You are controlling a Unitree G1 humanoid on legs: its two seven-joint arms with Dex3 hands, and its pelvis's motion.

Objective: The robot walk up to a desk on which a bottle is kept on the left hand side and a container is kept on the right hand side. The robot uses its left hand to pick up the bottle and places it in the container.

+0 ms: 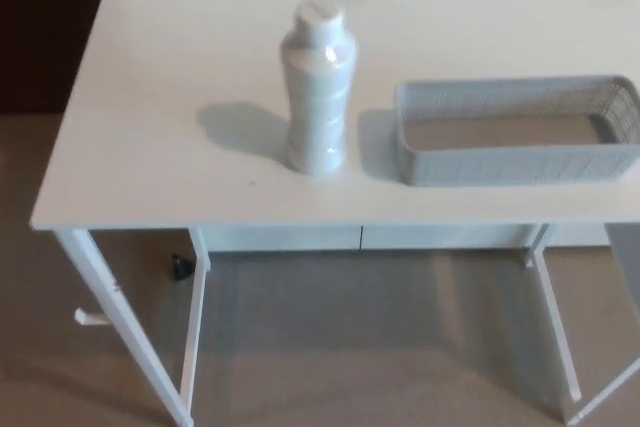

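Observation:
A white bottle [318, 89] with a round cap stands upright on the white desk [170, 77], a little left of the middle. To its right lies a grey rectangular mesh container [517, 131], with nothing inside and a small gap between it and the bottle. Neither of my hands shows in the head view.
The desk's front edge [300, 215] runs across the picture, with white legs [120, 322] below at left and right. Beige floor [360, 347] lies under the desk. A small dark object [181, 267] sits on the floor near the left leg. Dark wall stands at far left.

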